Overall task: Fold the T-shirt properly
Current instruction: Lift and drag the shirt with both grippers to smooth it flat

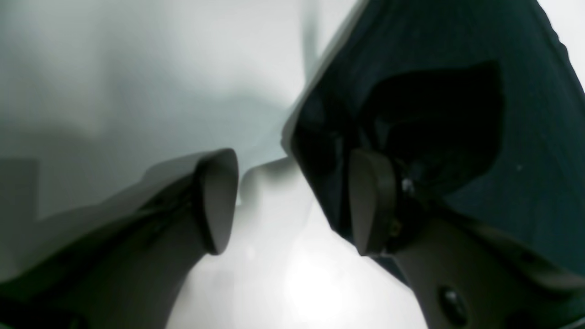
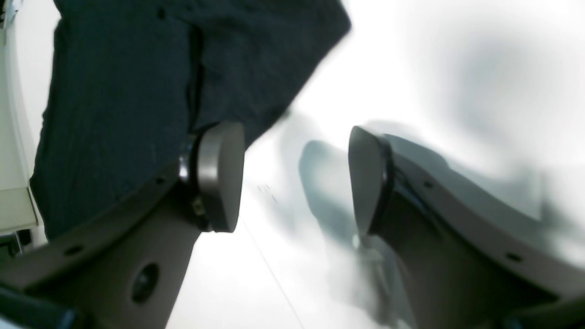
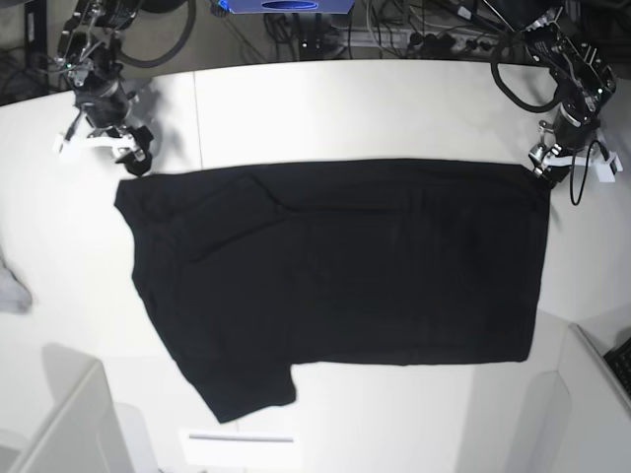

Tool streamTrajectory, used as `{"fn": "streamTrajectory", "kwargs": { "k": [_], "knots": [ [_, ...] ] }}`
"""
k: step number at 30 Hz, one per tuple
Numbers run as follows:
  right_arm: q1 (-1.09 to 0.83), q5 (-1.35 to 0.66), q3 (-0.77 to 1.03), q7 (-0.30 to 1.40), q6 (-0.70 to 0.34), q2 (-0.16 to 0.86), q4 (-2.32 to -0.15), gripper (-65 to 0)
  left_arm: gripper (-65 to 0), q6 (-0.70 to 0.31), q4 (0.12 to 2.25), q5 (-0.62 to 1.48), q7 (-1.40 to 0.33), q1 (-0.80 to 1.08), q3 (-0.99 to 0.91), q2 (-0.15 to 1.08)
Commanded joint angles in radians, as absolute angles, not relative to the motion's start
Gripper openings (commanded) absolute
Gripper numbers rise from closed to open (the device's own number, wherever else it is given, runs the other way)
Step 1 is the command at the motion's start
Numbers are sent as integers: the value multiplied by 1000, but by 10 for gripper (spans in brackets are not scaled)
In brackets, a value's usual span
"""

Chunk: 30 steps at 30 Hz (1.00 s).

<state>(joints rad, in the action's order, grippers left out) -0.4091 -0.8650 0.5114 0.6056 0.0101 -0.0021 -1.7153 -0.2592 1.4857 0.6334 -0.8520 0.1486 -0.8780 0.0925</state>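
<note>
Bench [image 3: 394, 99] carries the T-shirt [image 3: 345, 276] folded in half lengthwise, plain black side up, seen whole only from the base view. Wrist views show the left hand [image 1: 292, 201] and right hand [image 2: 295, 178] released, cloth beside one finger each.

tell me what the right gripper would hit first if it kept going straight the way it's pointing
Most likely the bare white table. The right gripper is open, and the gap between its jaws faces tabletop, with the black T-shirt only behind one finger. Depth is blurry, so this is uncertain.
</note>
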Motion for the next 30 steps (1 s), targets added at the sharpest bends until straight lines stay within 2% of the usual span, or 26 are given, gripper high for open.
{"fn": "streamTrajectory", "kwargs": {
  "k": [1, 19, 22, 26, 27, 30],
  "knots": [
    [-392, -878, 516, 587, -2, 8, -1728, -305, -283, -262, 1494, 651, -835, 130, -880, 110],
    [-249, -874, 513, 595, -2, 18, -1497, -305, -296, -260, 1377, 650, -835, 94, -843, 128],
    [-237, -878, 506, 595, -2, 47, -1463, -309, -403, -260, 1377, 650, -835, 94, -845, 130],
    [-228, -880, 515, 590, -2, 50, -1455, -324, -597, -260, 1377, 650, -835, 94, -845, 131],
    [-226, -880, 515, 588, -2, 51, -1455, -356, -642, -260, 1377, 650, -835, 94, -845, 131],
    [-226, -880, 515, 588, -4, 53, -1455, -485, -650, -260, 1379, 650, -835, 97, -845, 131]
  ]
}}
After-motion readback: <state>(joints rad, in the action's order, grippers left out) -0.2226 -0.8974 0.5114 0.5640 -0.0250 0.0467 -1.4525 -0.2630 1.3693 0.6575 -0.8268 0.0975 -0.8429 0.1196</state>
